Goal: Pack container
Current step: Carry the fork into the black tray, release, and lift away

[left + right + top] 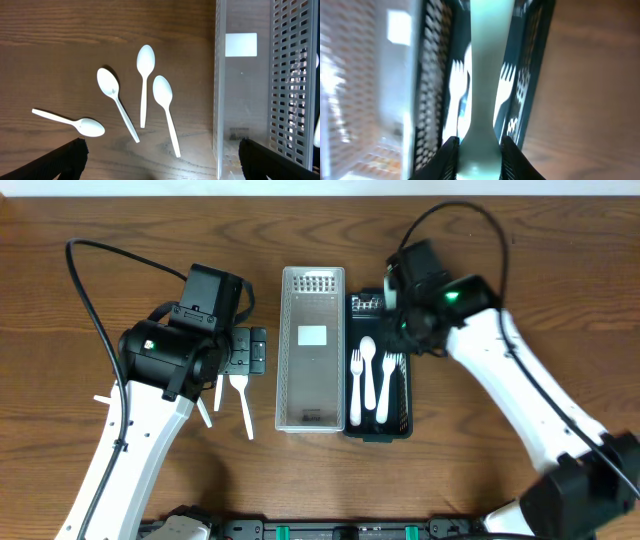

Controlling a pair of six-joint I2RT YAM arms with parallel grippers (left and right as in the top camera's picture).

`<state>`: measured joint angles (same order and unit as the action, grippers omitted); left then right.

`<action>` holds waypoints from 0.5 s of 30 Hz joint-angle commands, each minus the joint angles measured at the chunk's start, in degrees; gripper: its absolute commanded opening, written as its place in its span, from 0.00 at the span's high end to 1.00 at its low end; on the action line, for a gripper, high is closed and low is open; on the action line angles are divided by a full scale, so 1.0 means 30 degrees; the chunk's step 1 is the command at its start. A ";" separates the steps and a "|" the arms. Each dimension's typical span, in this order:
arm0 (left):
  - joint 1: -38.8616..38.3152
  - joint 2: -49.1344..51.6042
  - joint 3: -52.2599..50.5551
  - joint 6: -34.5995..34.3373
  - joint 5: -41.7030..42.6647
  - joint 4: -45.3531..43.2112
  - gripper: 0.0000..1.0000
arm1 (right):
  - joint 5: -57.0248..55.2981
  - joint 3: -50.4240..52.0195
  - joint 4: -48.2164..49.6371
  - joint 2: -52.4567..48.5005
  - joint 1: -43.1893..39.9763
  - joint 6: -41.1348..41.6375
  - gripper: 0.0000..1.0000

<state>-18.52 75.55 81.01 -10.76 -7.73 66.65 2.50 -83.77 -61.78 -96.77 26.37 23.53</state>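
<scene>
We grip a white utensil (485,60) firmly in the right end effector (480,156); its long axis runs along the tray (530,60) just below.

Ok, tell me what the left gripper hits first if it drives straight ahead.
Likely the rightmost spoon, whose handle lies on the table ahead of the open left gripper; depth is unclear.

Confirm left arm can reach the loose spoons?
Likely yes: the left gripper hangs over the four spoons, fingers open, nothing on top of them; the bin stands beside them.
</scene>
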 commanded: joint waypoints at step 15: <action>0.0080 0.0022 0.0015 -0.0321 -0.0153 0.0044 0.02 | 0.0262 0.2484 0.1778 -0.2783 0.0845 0.0663 0.68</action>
<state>-18.52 75.55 81.01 -10.76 -7.70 66.65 3.07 -76.16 -57.10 -105.27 28.38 25.30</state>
